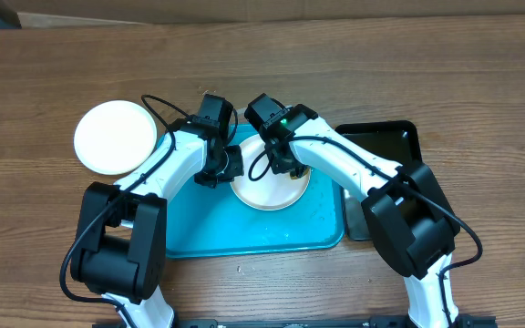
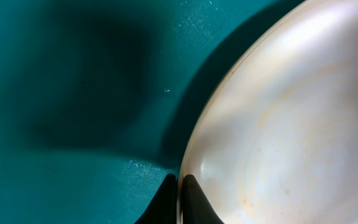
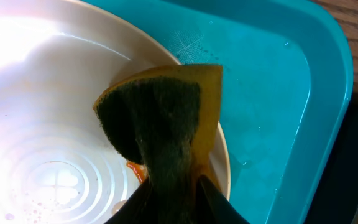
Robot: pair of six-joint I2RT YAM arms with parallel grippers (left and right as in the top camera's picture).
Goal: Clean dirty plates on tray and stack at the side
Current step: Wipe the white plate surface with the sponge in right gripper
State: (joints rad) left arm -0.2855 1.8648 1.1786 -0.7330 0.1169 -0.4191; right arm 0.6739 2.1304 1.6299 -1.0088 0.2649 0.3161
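Note:
A white plate [image 1: 267, 191] lies on the turquoise tray [image 1: 244, 239]. My left gripper [image 1: 229, 166] is shut on the plate's left rim [image 2: 188, 168]; in the left wrist view its fingers [image 2: 180, 186] pinch that edge. My right gripper [image 1: 285, 162] is shut on a yellow sponge with a dark green scrub face [image 3: 160, 118] and holds it over the plate [image 3: 48, 99]. A red-orange smear [image 3: 138, 169] shows beside the sponge. Another white plate [image 1: 115, 138] lies on the table left of the tray. A yellow-green rimmed plate is not in view.
A black tub [image 1: 392, 144] stands right of the tray, partly hidden by my right arm. The tray's raised rim [image 3: 331, 74] lies close to the right of the sponge. The wooden table [image 1: 381, 64] extends behind both arms.

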